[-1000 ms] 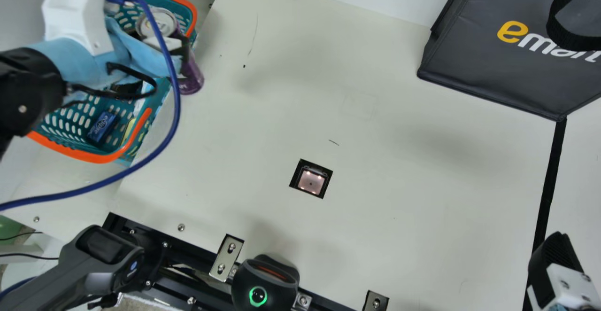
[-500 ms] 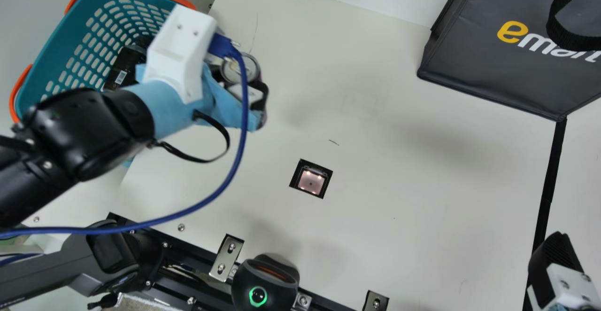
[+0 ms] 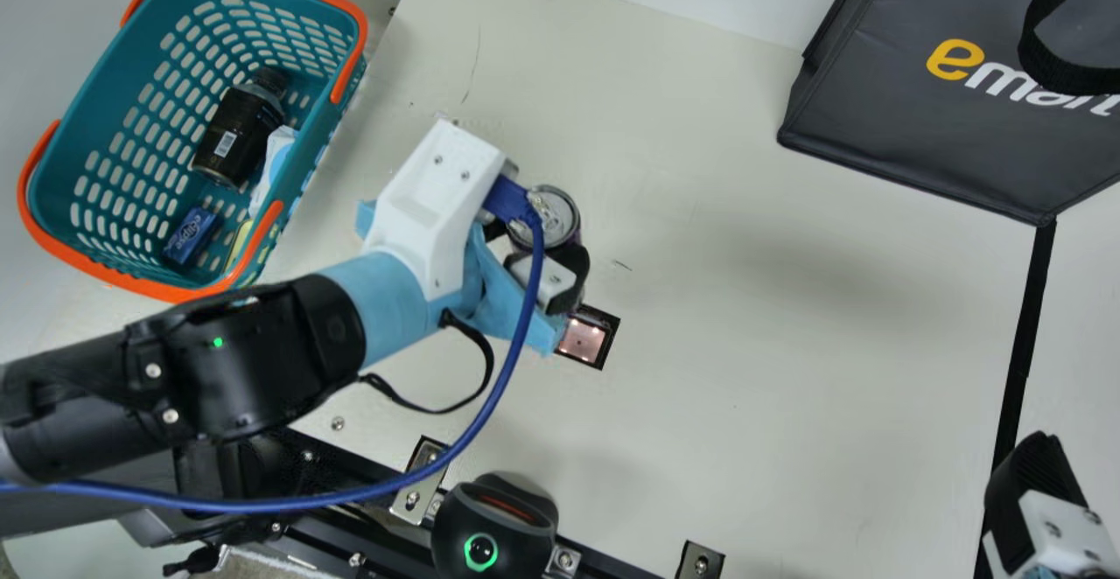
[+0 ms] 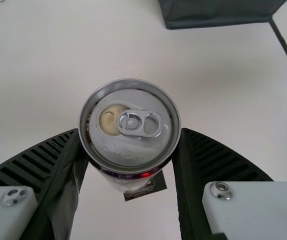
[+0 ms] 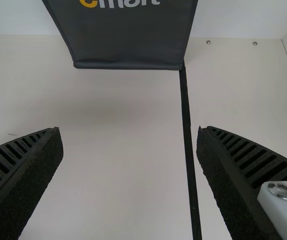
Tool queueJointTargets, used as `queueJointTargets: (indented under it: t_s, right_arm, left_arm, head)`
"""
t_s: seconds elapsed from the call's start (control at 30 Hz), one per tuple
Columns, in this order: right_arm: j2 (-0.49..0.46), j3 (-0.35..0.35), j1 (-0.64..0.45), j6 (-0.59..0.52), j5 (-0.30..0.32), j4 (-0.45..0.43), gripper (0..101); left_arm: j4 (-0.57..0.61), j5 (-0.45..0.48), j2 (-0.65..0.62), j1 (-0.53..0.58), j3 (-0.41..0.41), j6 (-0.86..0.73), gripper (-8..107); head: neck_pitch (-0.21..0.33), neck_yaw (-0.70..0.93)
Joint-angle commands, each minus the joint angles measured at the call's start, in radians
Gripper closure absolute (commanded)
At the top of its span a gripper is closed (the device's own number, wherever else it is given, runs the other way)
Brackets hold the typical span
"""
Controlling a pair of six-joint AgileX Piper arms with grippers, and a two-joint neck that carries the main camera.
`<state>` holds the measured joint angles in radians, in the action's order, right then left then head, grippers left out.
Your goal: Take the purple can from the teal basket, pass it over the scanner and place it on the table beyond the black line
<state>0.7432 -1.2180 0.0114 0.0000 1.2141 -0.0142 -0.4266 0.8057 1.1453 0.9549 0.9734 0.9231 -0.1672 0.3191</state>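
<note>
Between the ribbed black fingers (image 4: 46, 162) of the left end effector (image 3: 539, 236), clamped on its sides, the purple can (image 4: 130, 132) is hanging lid-up above the smooth cream worktop (image 3: 787, 325). It is hovering near the square, glassy scanner (image 3: 581, 340), and in the left wrist view it is partly covering that dark-framed window. Its round metal lid is showing a raised rim, a looped pull tab and a pale patch, with a red glint just under the rim. Most of the can's purple side is hiding beneath the lid and behind the end effector. Near the black line (image 3: 1024, 343), the right end effector (image 3: 1037, 491) is holding its fingers apart, its body running out of the main view. Nearby, the dark grey bag (image 3: 875, 107) is resting, also cut off, its black strap curving across it. The slotted teal basket (image 3: 83, 137), with smooth orange handles, is containing a dark bottle (image 3: 234, 133), a small blue box (image 3: 190, 235) and a crinkled pale packet (image 3: 273, 163); something yellow (image 3: 238, 245) is lying half hidden under the rim.
</note>
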Motion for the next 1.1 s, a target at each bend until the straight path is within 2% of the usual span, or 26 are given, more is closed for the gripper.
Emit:
queueJointTargets:
  t_s: [0.0, 0.47, 1.07]
  right_arm:
    - [0.0, 0.0, 0.0, 0.0, 0.0, 0.0, 6]
    - [0.0, 0.0, 0.0, 0.0, 0.0, 0.0, 6]
    - [0.0, 0.0, 0.0, 0.0, 0.0, 0.0, 6]
  left_arm:
    - [-0.021, -0.017, -0.003, 0.027, -0.018, 0.032, 107]
    - [-0.153, -0.079, -0.002, 0.136, -0.123, 0.183, 107]
    - [-0.254, -0.13, 0.026, 0.176, -0.205, 0.323, 107]
  head:
    - [0.029, 0.002]
    - [0.029, 0.002]
    - [0.029, 0.002]
